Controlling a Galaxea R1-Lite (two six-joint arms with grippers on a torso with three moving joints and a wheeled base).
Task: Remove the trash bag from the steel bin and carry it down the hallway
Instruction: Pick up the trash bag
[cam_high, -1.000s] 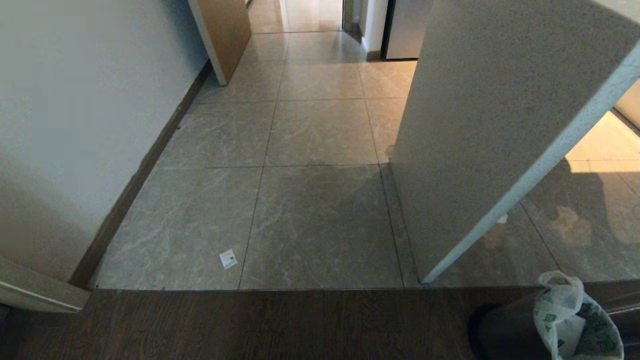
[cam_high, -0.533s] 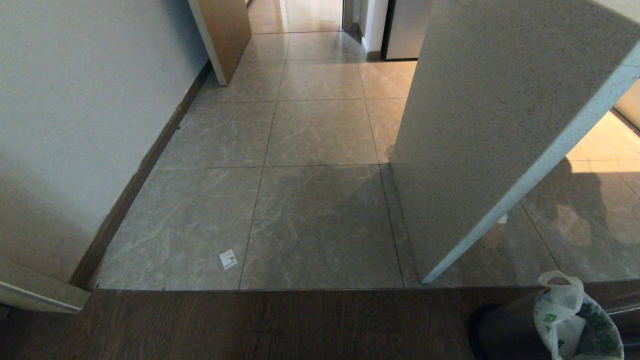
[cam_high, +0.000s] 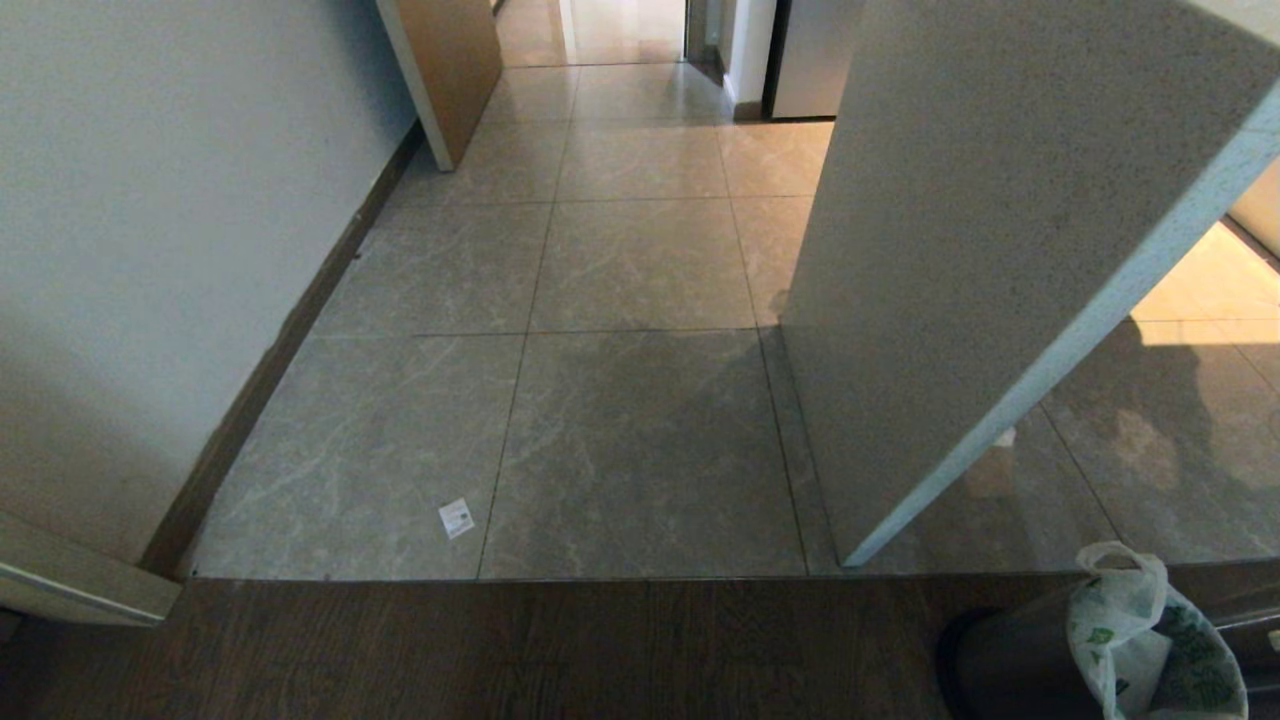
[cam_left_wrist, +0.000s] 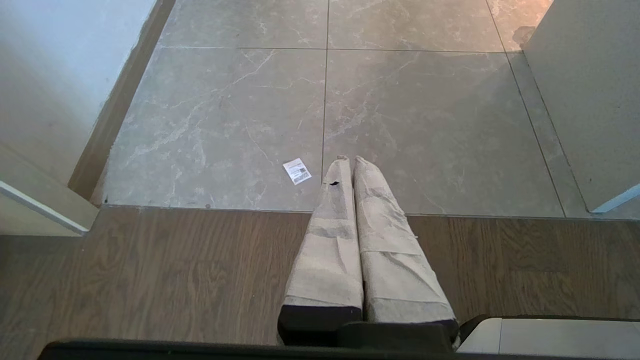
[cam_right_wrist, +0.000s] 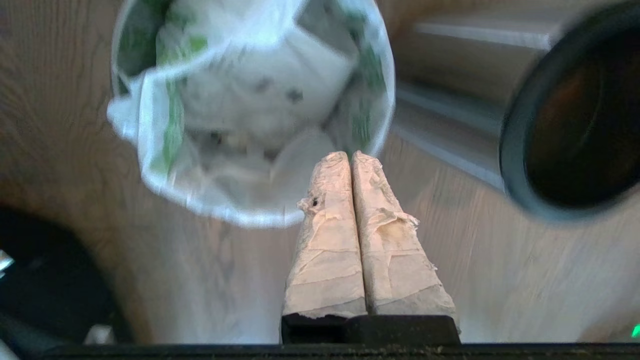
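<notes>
The right gripper (cam_right_wrist: 351, 156) has its fingers pressed together and holds nothing; it hangs above the rim of the trash bag (cam_right_wrist: 250, 105), which sits in the steel bin (cam_high: 1010, 660) on the wood floor (cam_high: 500, 650). A second dark round bin (cam_right_wrist: 575, 125) stands beside. The left gripper (cam_left_wrist: 349, 160) is closed too, empty, near a paper scrap (cam_left_wrist: 297, 171). A white wall corner (cam_high: 1000, 250) narrows the hallway (cam_high: 620, 260).

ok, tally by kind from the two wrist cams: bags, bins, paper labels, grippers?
White translucent plastic trash bag with green leaf prints: 1
Dark round steel bin with a black rim: 1 (a second under the bag: cannot tell)
Small white paper label on the tile: 1
Grippers, both shut: 2, left gripper, right gripper
Total: 5
</notes>
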